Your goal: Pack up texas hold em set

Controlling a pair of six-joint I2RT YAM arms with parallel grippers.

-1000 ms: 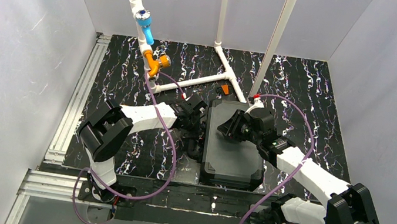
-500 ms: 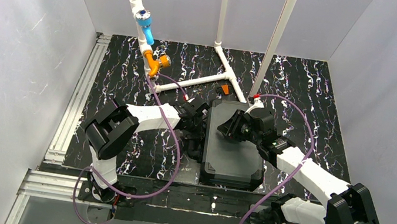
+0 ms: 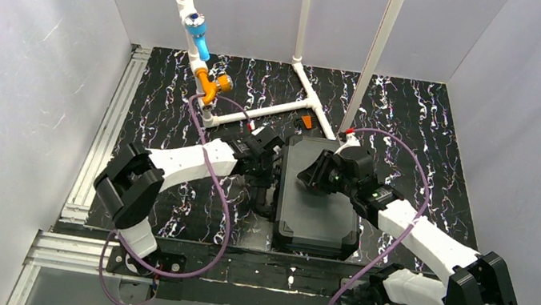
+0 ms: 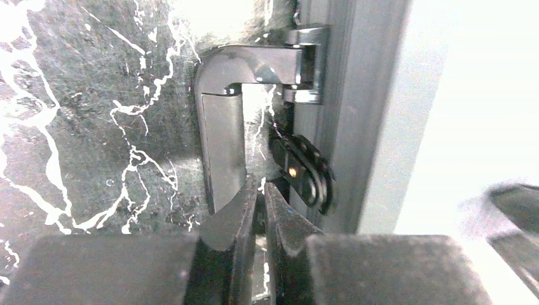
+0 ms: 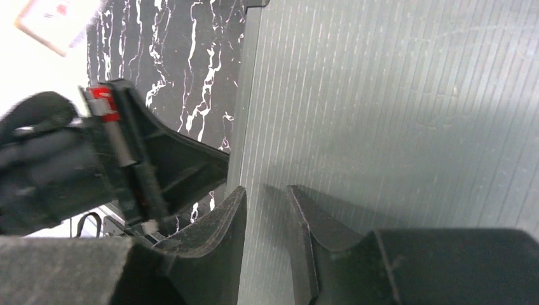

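The closed dark grey case (image 3: 322,217) of the set lies flat at mid table. My left gripper (image 3: 271,172) is at its left edge. In the left wrist view the left gripper (image 4: 261,189) is shut and empty, its tips between the case's metal handle (image 4: 222,127) and a black latch (image 4: 306,173). My right gripper (image 3: 310,176) rests on the lid near its left edge. In the right wrist view the right gripper (image 5: 267,194) stands slightly open on the ribbed lid (image 5: 394,95), holding nothing. Cards and chips are out of view.
A white pipe frame (image 3: 269,110) with an orange fitting (image 3: 212,86) and a blue fitting (image 3: 198,35) stands behind the case. A small orange object (image 3: 306,121) lies by the pipe. An aluminium rail (image 3: 103,144) runs along the left edge.
The left arm's elbow has swung out to the left and the wrist turned, while its gripper stays at the case's left edge. The right arm has hardly moved.
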